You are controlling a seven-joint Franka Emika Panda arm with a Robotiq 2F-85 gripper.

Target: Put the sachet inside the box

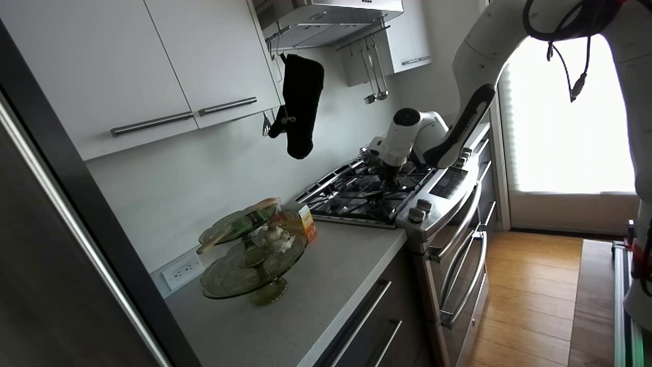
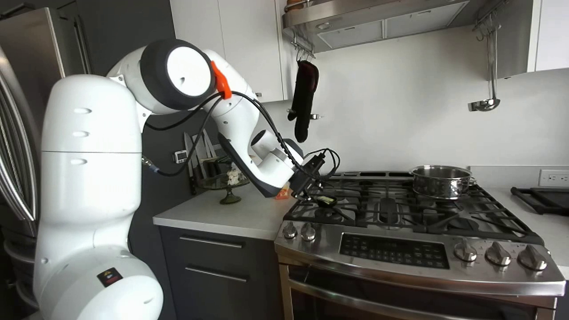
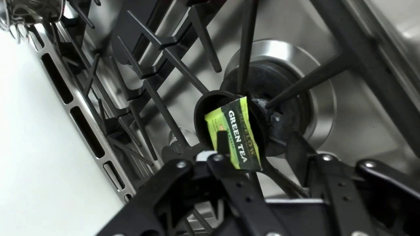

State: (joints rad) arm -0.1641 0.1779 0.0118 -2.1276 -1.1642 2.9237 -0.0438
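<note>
The sachet (image 3: 238,134), a green and dark "GREEN TEA" packet, lies in a small black round pan or spoon (image 3: 204,105) on the stove grate. It also shows in an exterior view (image 2: 326,200). My gripper (image 3: 258,142) is open above it. The left finger overlaps the sachet in the wrist view; touching cannot be told. The right finger is apart from it. A see-through two-tier glass stand (image 1: 224,278) stands on the counter. Its top dish, with green and brown on it, may be the box; I cannot tell for certain.
Black burner grates (image 2: 386,209) lie around the gripper. A steel pot (image 2: 440,183) stands at the stove's back right. An orange carton (image 1: 308,224) stands behind the glass stand. A dark mitt (image 1: 304,102) hangs above the counter. The wall is close behind the stove.
</note>
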